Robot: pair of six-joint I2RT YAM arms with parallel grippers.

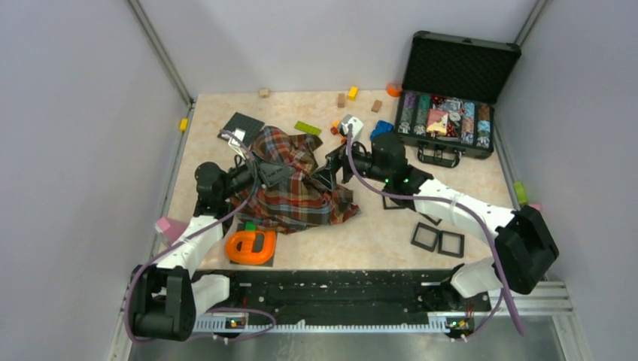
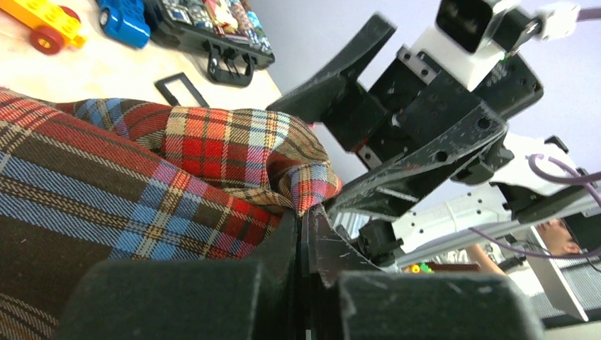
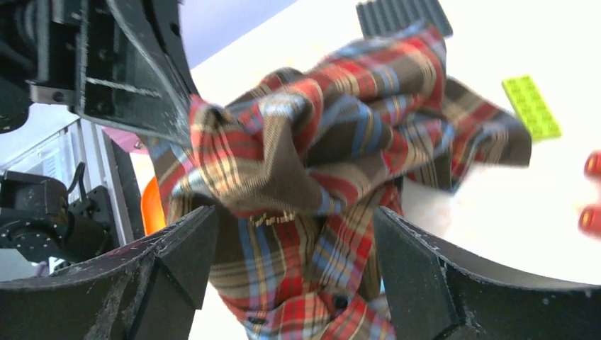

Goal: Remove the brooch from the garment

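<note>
My left gripper point(image 2: 303, 216) is clamped on a shirt point(image 1: 301, 197) fold mid-table, clear only from its wrist. The right gripper point(image 3: 294, 230) is spread wide around the cloth. I can't make out the brooch.

The left arm point(image 1: 192, 242) and right arm point(image 1: 466, 210) share white link shells, black joint housings and bulky black shoulder motors. A lilac cable point(image 1: 350, 156) trails along each. Their black jaws are scuffed, scratched and dotted with screw holes.
</note>
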